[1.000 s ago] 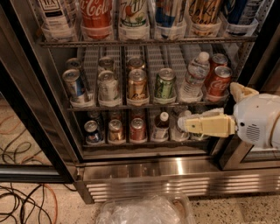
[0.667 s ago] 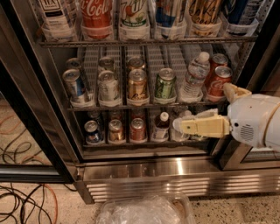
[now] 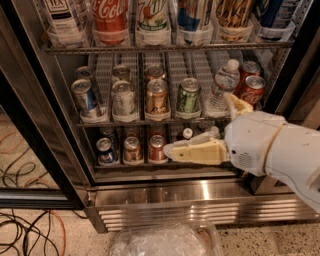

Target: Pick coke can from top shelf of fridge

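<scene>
The coke can stands on the top shelf of the fridge, second from the left in the front row, seated in a clear plastic holder. Only its lower body is in view, red with white script; its top is cut off by the edge of the view. A bottle with a black-and-white label stands to its left and a white-and-green can just beside it on the right, followed by a blue can and a gold-brown can.

The gripper is well below that shelf, at the right side of the fridge opening, in front of the lowest rack. Its two cream fingers are spread apart and hold nothing: one points left across the bottom shelf, the other rises beside the water bottle on the middle shelf. The white arm comes in from the right.

The middle shelf carries a blue-and-silver can, a silver can, a gold can, a green can and two red cans at the far right. Three small cans stand on the bottom shelf, left of the gripper. Cables lie on the floor at the left, and crumpled clear plastic sits below the ribbed base grille.
</scene>
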Action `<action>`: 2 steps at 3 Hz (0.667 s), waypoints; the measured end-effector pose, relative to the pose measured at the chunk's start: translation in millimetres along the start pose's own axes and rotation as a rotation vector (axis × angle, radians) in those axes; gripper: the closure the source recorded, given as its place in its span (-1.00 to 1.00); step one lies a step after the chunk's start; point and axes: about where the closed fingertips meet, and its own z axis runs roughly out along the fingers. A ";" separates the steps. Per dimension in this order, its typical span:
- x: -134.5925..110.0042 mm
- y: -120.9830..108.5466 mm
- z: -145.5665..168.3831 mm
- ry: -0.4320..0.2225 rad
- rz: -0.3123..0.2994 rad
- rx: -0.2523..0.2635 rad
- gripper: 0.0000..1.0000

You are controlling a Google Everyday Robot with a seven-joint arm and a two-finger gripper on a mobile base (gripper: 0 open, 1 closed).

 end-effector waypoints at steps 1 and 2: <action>-8.0 24.8 9.0 -0.078 0.004 0.008 -1.00; -19.6 30.7 7.5 -0.190 0.045 0.055 -1.00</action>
